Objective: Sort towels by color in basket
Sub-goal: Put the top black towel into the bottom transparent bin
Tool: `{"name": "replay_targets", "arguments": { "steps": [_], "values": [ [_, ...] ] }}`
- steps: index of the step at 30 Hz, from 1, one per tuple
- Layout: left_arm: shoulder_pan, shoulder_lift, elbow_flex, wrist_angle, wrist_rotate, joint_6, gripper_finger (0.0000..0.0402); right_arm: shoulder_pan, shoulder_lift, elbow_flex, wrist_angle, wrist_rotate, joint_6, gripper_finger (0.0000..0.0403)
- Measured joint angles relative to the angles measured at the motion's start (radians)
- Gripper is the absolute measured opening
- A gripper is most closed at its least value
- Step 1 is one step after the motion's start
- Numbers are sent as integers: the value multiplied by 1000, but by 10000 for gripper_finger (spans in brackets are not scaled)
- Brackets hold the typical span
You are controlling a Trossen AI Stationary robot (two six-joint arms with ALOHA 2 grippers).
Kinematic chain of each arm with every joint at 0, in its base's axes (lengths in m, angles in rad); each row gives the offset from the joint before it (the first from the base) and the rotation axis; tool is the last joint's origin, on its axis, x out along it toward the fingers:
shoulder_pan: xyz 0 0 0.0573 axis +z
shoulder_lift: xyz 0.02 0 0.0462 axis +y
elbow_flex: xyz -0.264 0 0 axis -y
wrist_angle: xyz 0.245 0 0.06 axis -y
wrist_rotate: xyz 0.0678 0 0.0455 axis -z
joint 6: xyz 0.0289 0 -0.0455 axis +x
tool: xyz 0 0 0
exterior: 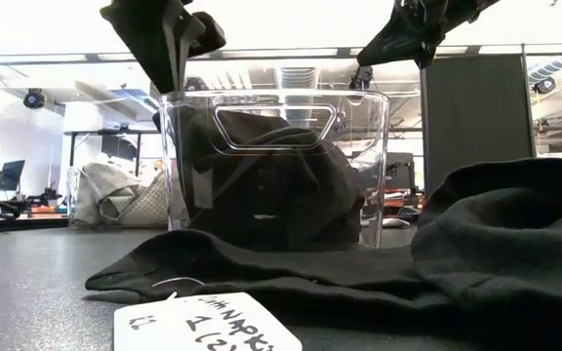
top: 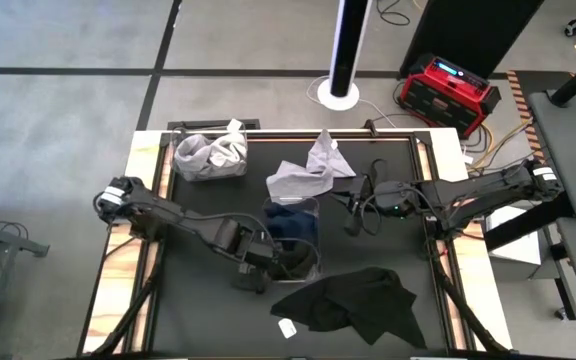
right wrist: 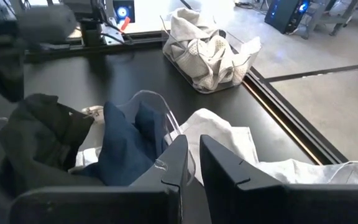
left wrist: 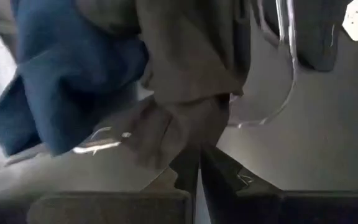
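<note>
As things lie now: two baskets stand on the table [top: 203, 310]. The far-left basket [top: 176, 162] is filled with pale towels. The clear bin [top: 318, 245] at the centre holds a navy towel [top: 290, 225] and a darker cloth [exterior: 271, 175].
Left gripper [top: 256, 268]: it is at the near-left corner of the clear bin and, in the low view, just above its rim. Its fingers are pressed together. The left wrist view shows dark cloth right at their tips, but I cannot tell for sure whether a fold is nipped there.
Right gripper [top: 356, 208]: it hangs beside the bin's far-right side. Its fingers are drawn close with nothing between them.
Towels left out: a black towel [top: 363, 300] lies spread on the near side of the table, just in front of the bin, with a white tag [top: 287, 327] at its left end. Light grey towels [top: 303, 178] lie loose on the far side of the bin.
Key relation: the black towel's long axis runs left to right across the table. Its left end is close to the left gripper, which is probably the nearer arm for it, and the bin lies just beyond toward the far edge.
Other pairing: the light grey towels lie just beside the right gripper. Their basket is past them, toward the far-left corner.
</note>
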Motion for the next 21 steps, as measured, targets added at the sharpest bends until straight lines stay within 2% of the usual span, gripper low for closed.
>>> {"name": "replay_targets", "arguments": {
  "steps": [7,21],
  "values": [
    [-2,14,-26,40,-48,-13,0,0,0,-2,11,0,-7,34],
    [-2,16,-62,183,-49,51,0,0,0,-3,18,0,1,34]
  ]
}}
